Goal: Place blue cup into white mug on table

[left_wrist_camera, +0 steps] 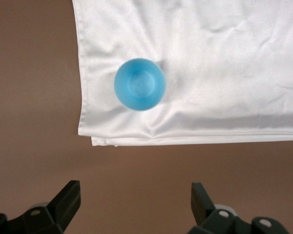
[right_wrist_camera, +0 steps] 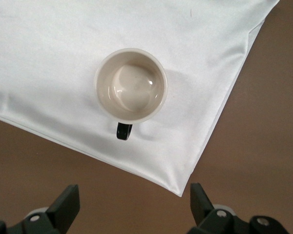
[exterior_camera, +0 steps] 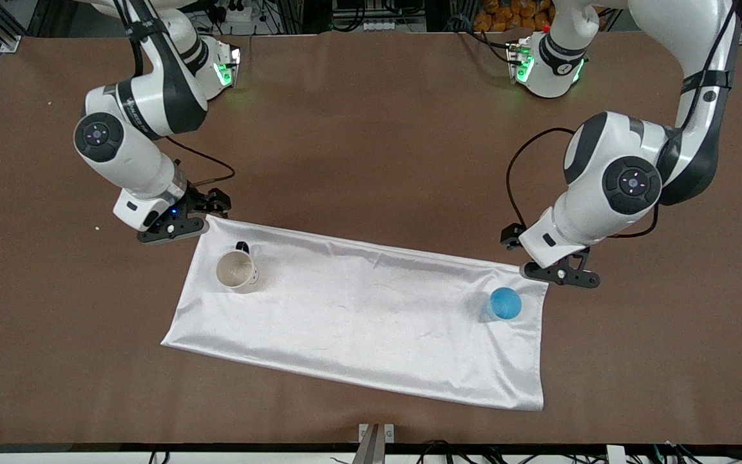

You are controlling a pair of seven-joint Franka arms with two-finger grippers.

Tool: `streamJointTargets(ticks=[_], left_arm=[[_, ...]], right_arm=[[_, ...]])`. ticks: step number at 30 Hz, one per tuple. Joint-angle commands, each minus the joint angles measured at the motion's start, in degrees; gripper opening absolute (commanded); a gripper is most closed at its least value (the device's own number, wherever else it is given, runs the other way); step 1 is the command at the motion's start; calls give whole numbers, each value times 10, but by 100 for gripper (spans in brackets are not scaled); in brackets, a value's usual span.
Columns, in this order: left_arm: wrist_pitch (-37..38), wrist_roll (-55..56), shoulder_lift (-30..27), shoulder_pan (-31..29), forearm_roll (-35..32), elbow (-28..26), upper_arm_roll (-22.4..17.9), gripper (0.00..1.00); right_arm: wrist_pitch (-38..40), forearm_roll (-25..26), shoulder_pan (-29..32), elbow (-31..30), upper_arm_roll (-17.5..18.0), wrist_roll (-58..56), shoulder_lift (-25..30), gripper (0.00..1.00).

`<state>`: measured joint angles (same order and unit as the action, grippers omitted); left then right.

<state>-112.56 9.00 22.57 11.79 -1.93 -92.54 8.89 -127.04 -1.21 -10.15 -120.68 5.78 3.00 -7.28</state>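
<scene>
The blue cup (exterior_camera: 505, 303) stands upright on the white cloth (exterior_camera: 371, 309) near the left arm's end; it also shows in the left wrist view (left_wrist_camera: 139, 84). The white mug (exterior_camera: 237, 270) stands upright and empty on the cloth near the right arm's end, its black handle pointing toward the robots; it also shows in the right wrist view (right_wrist_camera: 131, 86). My left gripper (exterior_camera: 561, 274) is open and empty over the brown table (exterior_camera: 371, 129) just off the cloth's edge by the cup. My right gripper (exterior_camera: 174, 227) is open and empty over the table beside the cloth's corner by the mug.
The white satin cloth lies slanted across the middle of the table (left_wrist_camera: 34, 97), with both cup and mug on it. Bare brown surface (right_wrist_camera: 263, 122) surrounds the cloth on all sides.
</scene>
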Motion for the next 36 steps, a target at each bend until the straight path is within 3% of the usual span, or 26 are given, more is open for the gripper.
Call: streamJointTargets(ticks=[1, 9, 26, 36], left_arm=[[-21, 0, 32, 13, -23, 17, 2, 100], [-56, -6, 56, 13, -30, 17, 2, 100], [-142, -8, 111, 14, -44, 20, 2, 100], [-155, -9, 150, 21, -64, 59, 3, 100]], right_arm=[[-32, -8, -4, 3, -2, -5, -27, 100], [-95, -8, -8, 1, -3, -5, -70, 100], [-203, -5, -8, -48, -3, -10, -99, 100], [-276, -3, -8, -48, -3, -11, -148, 100]])
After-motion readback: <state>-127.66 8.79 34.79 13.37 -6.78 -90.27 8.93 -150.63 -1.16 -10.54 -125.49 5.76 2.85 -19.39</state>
